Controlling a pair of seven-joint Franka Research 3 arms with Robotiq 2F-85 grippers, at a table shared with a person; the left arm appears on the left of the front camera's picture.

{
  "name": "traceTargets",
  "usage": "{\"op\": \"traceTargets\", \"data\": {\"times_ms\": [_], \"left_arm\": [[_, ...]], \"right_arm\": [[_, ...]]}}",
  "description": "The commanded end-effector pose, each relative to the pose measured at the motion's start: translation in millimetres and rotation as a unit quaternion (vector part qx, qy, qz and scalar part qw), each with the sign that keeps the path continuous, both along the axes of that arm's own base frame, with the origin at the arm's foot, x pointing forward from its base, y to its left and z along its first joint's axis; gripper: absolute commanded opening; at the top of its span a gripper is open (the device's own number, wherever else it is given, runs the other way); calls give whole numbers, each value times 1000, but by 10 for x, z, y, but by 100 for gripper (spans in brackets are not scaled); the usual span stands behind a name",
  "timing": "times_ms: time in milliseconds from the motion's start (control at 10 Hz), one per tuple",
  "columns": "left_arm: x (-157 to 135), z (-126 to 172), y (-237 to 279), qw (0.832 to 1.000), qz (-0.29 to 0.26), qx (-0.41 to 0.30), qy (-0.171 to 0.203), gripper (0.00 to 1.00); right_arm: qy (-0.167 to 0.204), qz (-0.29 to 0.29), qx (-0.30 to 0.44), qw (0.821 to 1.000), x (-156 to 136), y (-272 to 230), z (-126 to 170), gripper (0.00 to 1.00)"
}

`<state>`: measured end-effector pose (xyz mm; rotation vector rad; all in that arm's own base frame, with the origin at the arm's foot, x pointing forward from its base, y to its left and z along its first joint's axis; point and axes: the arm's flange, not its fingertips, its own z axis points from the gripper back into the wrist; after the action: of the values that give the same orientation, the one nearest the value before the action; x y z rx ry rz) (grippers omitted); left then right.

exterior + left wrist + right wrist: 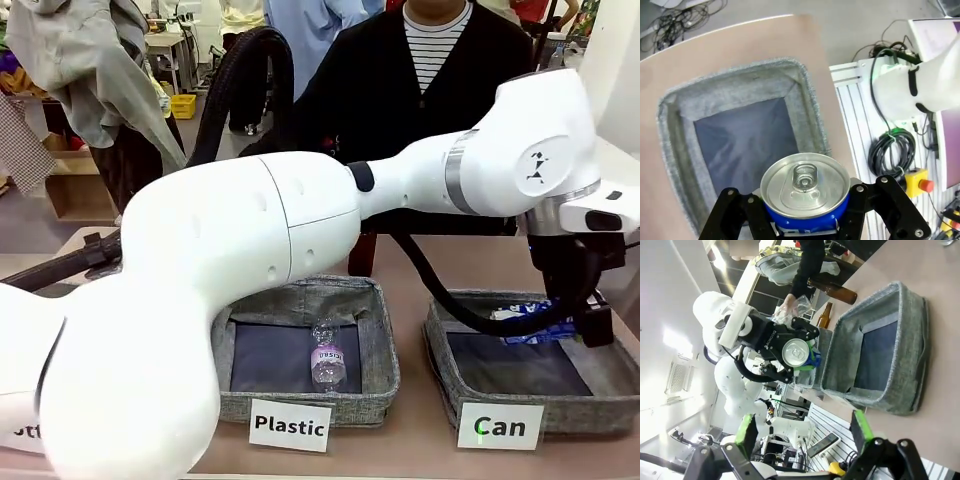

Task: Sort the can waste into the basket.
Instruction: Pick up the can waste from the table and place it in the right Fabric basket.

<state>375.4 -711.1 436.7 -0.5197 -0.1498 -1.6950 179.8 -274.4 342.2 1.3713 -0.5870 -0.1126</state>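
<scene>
The blue can hangs over the back right part of the grey basket marked by the "Can" card. My left gripper is shut on it, its arm reaching across from the left. In the left wrist view the can's silver top sits between the black fingers, above the basket's dark base. My right gripper stands open and empty beside the basket, looking across at the held can. The dented silver-grey can is out of view.
The "Plastic" basket in the middle holds a clear plastic bottle. Brown glass bottles lie farther along the table, where a person's hand holds something clear. The person sits at the far side.
</scene>
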Motion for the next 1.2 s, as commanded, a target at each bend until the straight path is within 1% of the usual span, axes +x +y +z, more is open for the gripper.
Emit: {"op": "traceTargets", "data": {"times_ms": [0, 200, 300, 400, 500, 600, 800, 900, 1100], "left_arm": [[8, 50, 93, 999, -10, 1, -34, 71], [-30, 59, 93, 999, -18, 4, -41, 70], [-40, 56, 102, 999, -17, 9, -36, 74], [-54, 73, 108, 999, -14, 22, -32, 84], [-88, 101, 107, 998, 0, 43, -45, 100], [-129, 106, 103, 997, -1, 68, -44, 100], [-127, 118, 107, 995, 9, 70, -64, 100], [-131, 120, 105, 995, 7, 69, -66, 100], [-92, 119, 121, 996, 7, 70, -58, 100]], "right_arm": [[7, 0, -8, 1000, -38, 49, 19, 100], [7, 0, -8, 1000, -38, 49, 19, 100], [7, 0, -8, 1000, -38, 49, 19, 100], [7, 0, -8, 1000, -38, 49, 19, 100], [7, 0, -8, 1000, -38, 49, 19, 100], [7, 0, -8, 1000, -38, 49, 19, 100], [7, 0, -8, 1000, -38, 49, 19, 100], [7, 0, -8, 1000, -38, 49, 19, 100], [7, 0, -8, 1000, -38, 49, 19, 100]]}}
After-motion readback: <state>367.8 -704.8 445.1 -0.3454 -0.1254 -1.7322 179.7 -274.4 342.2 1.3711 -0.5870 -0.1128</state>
